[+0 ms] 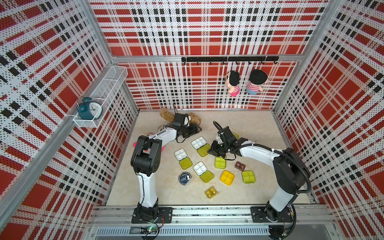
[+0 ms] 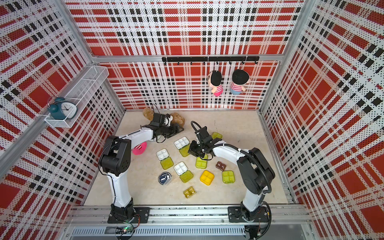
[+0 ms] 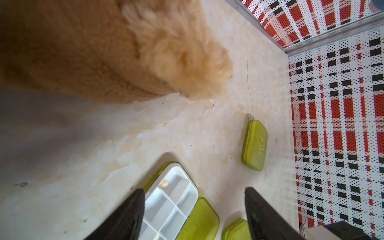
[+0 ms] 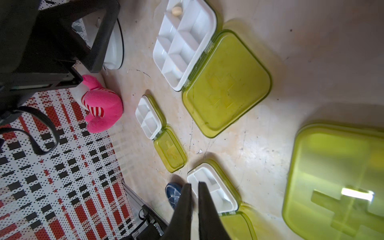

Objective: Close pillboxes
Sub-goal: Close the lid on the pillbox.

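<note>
In a top view we saw the desk (image 1: 255, 128). Over it the left fingers (image 3: 128, 214) were spread and empty, and the right fingers (image 4: 182, 207) were nearly together, holding nothing. Between the arms, three open pillboxes (image 1: 198, 142) awaited closing. Five shut pillboxes (image 1: 248, 176) looked done, and the small amber pillbox (image 1: 211, 192) seemed open.

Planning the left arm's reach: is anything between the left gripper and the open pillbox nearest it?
Nothing visible. The left gripper, jaws open, faces the open pillbox with only bare table between. The brown plush lies on the gripper's other side, off that line.
</note>
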`<state>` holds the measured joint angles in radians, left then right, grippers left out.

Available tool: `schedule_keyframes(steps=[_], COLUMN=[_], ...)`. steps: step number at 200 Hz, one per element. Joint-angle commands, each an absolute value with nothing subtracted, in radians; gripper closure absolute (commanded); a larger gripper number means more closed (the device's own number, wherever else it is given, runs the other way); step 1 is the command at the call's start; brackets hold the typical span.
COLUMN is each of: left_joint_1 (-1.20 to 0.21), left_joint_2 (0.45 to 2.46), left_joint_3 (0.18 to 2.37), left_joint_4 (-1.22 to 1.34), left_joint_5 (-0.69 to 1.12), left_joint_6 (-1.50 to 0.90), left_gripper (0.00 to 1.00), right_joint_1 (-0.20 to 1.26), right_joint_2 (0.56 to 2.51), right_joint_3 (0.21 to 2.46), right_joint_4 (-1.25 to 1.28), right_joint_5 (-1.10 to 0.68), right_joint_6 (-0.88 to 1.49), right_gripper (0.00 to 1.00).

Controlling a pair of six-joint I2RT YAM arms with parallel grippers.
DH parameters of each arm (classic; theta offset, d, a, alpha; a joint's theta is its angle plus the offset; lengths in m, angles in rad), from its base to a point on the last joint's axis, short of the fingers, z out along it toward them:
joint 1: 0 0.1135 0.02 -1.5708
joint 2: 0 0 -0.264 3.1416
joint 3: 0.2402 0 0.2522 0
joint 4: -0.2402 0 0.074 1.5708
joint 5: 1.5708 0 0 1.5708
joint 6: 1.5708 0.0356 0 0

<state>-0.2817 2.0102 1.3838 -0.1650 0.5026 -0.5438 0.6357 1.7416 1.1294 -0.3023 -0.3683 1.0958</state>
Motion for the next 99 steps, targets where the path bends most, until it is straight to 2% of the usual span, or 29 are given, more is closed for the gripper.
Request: schedule_keyframes(steps=[1,27,91,99], left_joint_1=[-0.258,-0.255,-0.255,-0.22], left_joint_2=[2.037,2.064,2.089,2.098], left_joint_3=[1.374,1.368,1.351,1.353], left_joint_4=[-0.121,-0.083,-0.077,-0.077], left_joint_5=[0.543,0.562,0.547,0.548], left_joint_6=[-0.532,-0.562,-0.542,-0.543], left_gripper=[0.23,0.23,0.23,0.23], right_joint_1=[0.649,0.658,0.633,0.631], right_joint_2=[1.772,1.77,1.895,1.903], right_joint_3=[1.145,1.12,1.195,1.202], right_joint_4=[-0.359,-0.298,-0.307,-0.311], right_joint_5=[-0.314,-0.316,-0.379,-0.379], right_joint_6=[1.136,1.191,1.139,1.137], right_gripper=[0.88,0.88,0.88,0.88])
